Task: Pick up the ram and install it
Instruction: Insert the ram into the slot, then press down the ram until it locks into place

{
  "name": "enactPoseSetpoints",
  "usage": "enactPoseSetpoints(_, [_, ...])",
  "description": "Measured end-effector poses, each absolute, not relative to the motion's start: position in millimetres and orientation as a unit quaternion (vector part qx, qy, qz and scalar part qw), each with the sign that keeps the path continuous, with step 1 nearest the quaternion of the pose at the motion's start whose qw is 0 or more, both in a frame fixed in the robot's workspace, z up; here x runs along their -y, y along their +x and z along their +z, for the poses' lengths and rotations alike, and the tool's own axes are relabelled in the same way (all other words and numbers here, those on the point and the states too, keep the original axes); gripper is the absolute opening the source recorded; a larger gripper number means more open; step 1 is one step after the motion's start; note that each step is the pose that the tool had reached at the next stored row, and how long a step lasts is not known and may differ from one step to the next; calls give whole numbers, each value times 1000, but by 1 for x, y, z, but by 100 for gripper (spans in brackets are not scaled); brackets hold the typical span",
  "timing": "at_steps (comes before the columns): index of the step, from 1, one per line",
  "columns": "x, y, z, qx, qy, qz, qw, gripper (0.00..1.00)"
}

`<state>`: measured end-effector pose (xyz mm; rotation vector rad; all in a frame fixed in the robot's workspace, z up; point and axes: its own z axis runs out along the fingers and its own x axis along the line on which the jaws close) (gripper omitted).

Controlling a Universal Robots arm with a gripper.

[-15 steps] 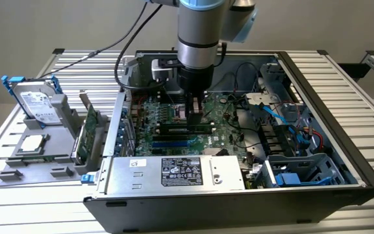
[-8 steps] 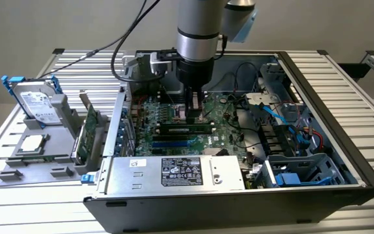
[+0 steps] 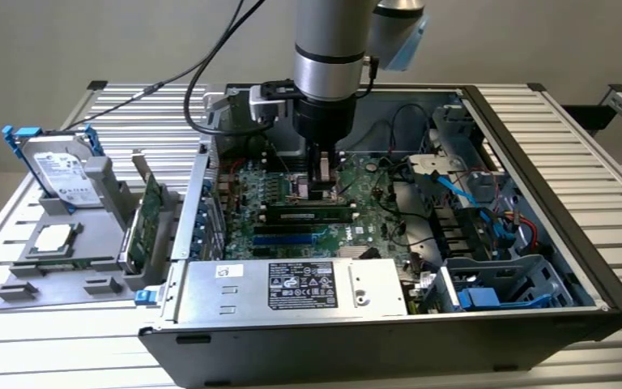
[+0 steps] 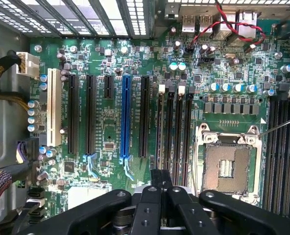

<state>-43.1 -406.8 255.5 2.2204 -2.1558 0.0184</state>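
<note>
I see the arm reaching down into the open computer case (image 3: 570,243), which lies on the slatted surface (image 3: 30,340). The pincer (image 3: 325,185) hangs low over the motherboard (image 3: 365,203), its fingers (image 4: 160,188) pressed together in the wrist view with nothing between them. The ram (image 3: 308,215) lies seated lengthwise in a slot just below the pincer tip, apart from it. Open room is tight: the power supply (image 3: 289,285) walls the near edge, the drive cage (image 3: 505,279) and loose cables (image 3: 419,174) crowd the exterior view's right. In the wrist view, the empty processor socket (image 4: 227,164) sits beside the memory slots (image 4: 174,132). Outside the case, toward the exterior view's left, a grey holder (image 3: 74,243) carries a hard drive (image 3: 61,172), a processor chip (image 3: 54,237) and an expansion card (image 3: 151,207).
</note>
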Motion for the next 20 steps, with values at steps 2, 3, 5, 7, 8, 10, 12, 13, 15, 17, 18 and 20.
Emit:
enactPoseSetpoints(2, [407, -43, 256, 696, 717, 6, 23, 11])
enactPoseSetpoints(3, [407, -43, 256, 696, 717, 6, 23, 11])
enactPoseSetpoints(5, [407, -43, 256, 696, 717, 6, 23, 11])
enactPoseSetpoints(7, [407, -43, 256, 696, 717, 6, 23, 11])
enactPoseSetpoints(8, [407, -43, 256, 696, 717, 6, 23, 11])
enactPoseSetpoints(10, [407, -43, 256, 696, 717, 6, 23, 11])
enactPoseSetpoints(12, [407, -44, 256, 696, 717, 6, 23, 11])
enactPoseSetpoints(13, [407, -44, 256, 696, 717, 6, 23, 11])
enactPoseSetpoints(15, [407, -45, 255, 696, 717, 6, 23, 11])
enactPoseSetpoints(17, [407, -46, 253, 696, 717, 6, 23, 11])
enactPoseSetpoints(18, [407, -46, 251, 696, 717, 6, 23, 11])
enactPoseSetpoints(20, [407, -46, 248, 696, 717, 6, 23, 11])
